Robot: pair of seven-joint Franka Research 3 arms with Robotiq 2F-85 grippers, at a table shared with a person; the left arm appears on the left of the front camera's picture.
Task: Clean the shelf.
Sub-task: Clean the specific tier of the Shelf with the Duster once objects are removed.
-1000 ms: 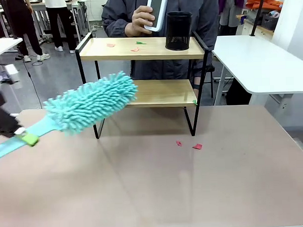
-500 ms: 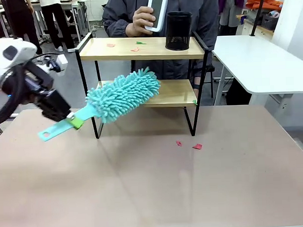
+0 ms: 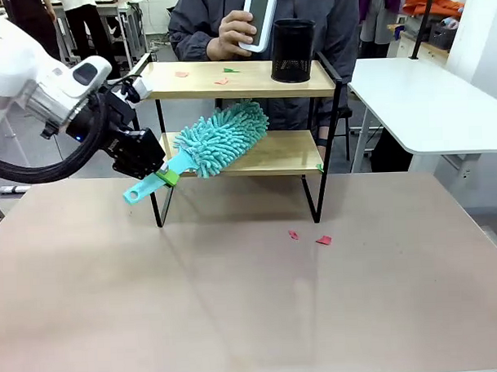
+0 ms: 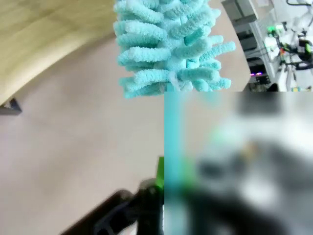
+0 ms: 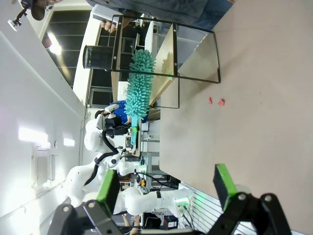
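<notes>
The shelf (image 3: 253, 78) stands at the table's far side, two wooden boards in a black frame. My left gripper (image 3: 162, 176) is shut on the handle of a teal fluffy duster (image 3: 222, 138). The duster's head reaches in between the tiers, over the left part of the lower board (image 3: 284, 152). In the left wrist view the duster (image 4: 168, 44) points away from my gripper (image 4: 168, 188) toward the wooden board (image 4: 39, 34). Red and green paper scraps (image 3: 221, 81) lie on the top board. My right gripper (image 5: 166, 188) stands open and holds nothing, far from the shelf (image 5: 195, 63).
A black mesh cup (image 3: 294, 50) stands on the top board at the right. Behind the shelf a person's hand holds up a white device (image 3: 257, 20). Two red scraps (image 3: 323, 240) lie on the table in front of the shelf. A white table (image 3: 425, 98) stands at the right.
My left arm has swung right and toward the shelf. It carried the duster head from left of the shelf in over the lower board. The person's hand has stayed put.
</notes>
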